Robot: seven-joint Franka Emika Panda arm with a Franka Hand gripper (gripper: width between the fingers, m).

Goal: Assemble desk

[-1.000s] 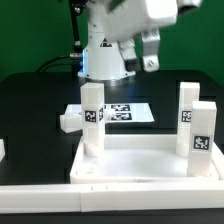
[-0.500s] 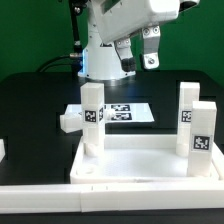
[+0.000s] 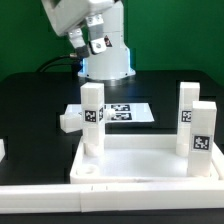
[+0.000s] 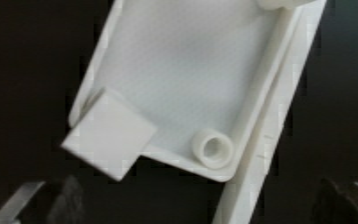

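The white desk tabletop [image 3: 150, 165] lies rim-up at the front of the black table. Three white tagged legs stand upright in its corners: one at the exterior view's left [image 3: 92, 118] and two at the right [image 3: 187, 115] [image 3: 203, 135]. The front-left corner socket [image 3: 88, 172] is empty. A loose leg [image 3: 68, 122] lies on the table behind the tabletop's back-left corner. My gripper [image 3: 97, 42] hangs high above the back left, open and empty. In the wrist view my gripper [image 4: 190, 205] looks down on the tabletop [image 4: 176, 70], a standing leg [image 4: 114, 140] and the empty socket [image 4: 213, 147].
The marker board [image 3: 128, 113] lies flat behind the tabletop. The robot base [image 3: 105, 62] stands at the back centre. Another white piece [image 3: 2, 150] shows at the exterior view's left edge.
The arm has swung from the exterior view's upper right to the upper left, staying high above the table. The desk parts have not moved.
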